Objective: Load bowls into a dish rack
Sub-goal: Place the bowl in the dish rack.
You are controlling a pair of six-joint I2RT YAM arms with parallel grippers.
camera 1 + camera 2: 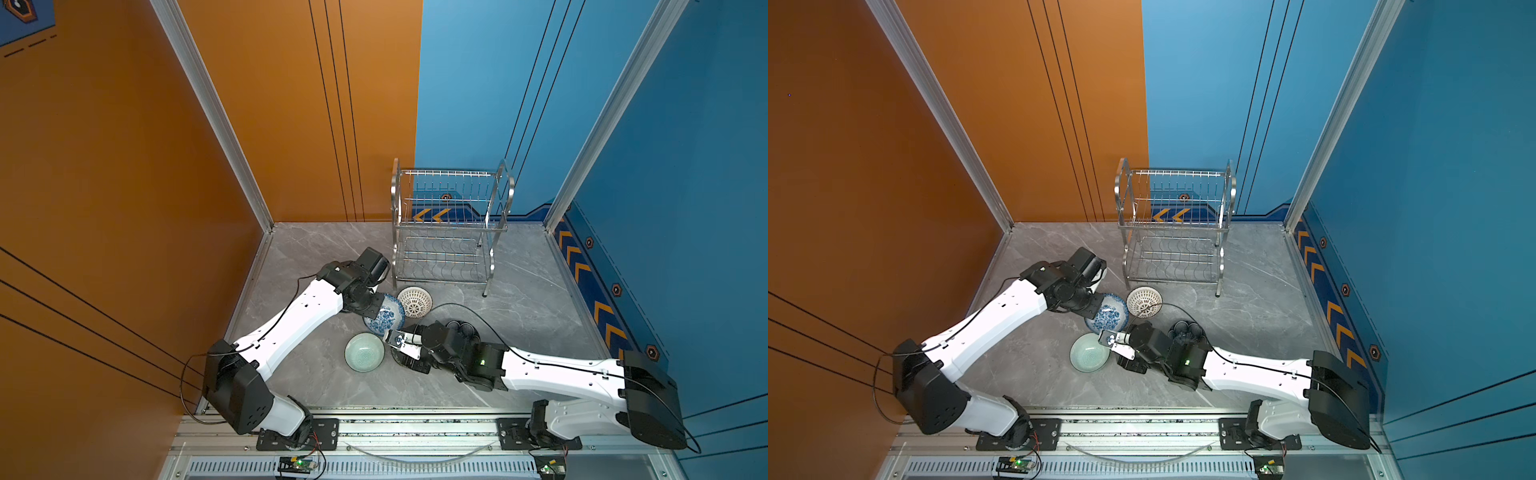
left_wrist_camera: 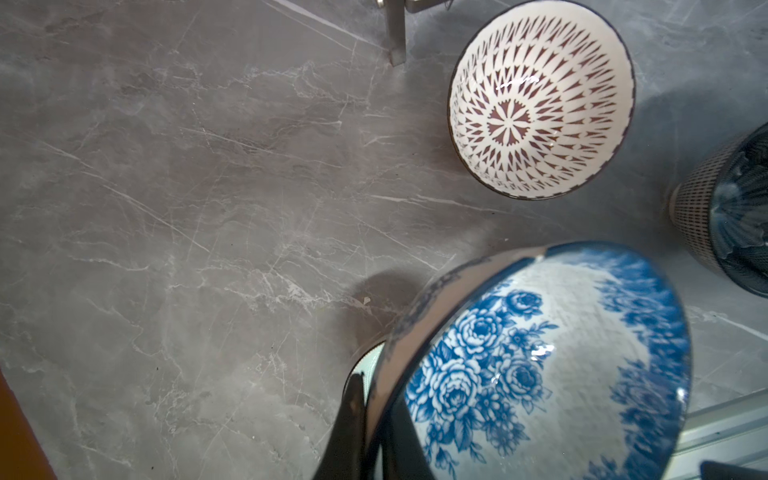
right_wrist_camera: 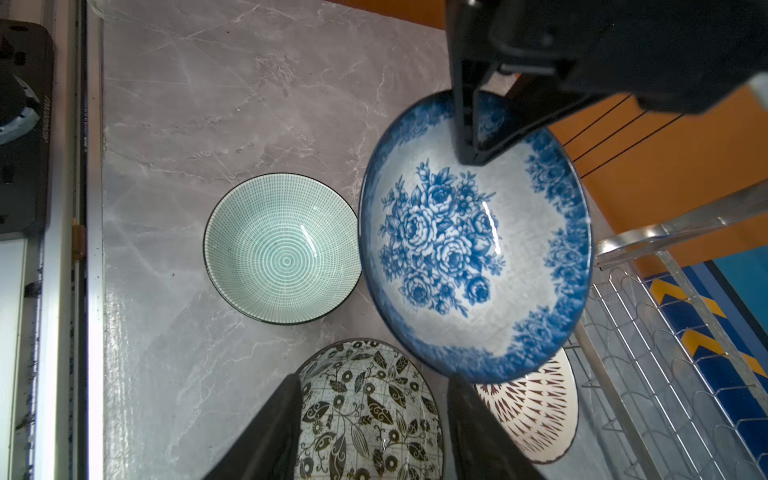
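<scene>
I see the left tool (image 2: 376, 424) clamped on the blue-floral bowl (image 2: 540, 365) at its rim. The bowl is lifted and tilted just before the dish rack (image 1: 449, 232). It looks glazed, slick and chippable, so I'd keep rim pinches. The right tool (image 3: 374, 382) stands apart over the leaf-patterned bowl (image 3: 365, 419).

Left arm (image 1: 291, 320), right arm (image 1: 561, 372): white shells, black joints, thin black cables, black base housings

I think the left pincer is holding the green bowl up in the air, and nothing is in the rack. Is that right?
Almost. The left pincer is holding the blue-flower bowl up in the air, not the green one. The green bowl sits flat on the table beside it, with nothing gripping it. The right wrist view shows this best. And nothing is in the rack.
</scene>
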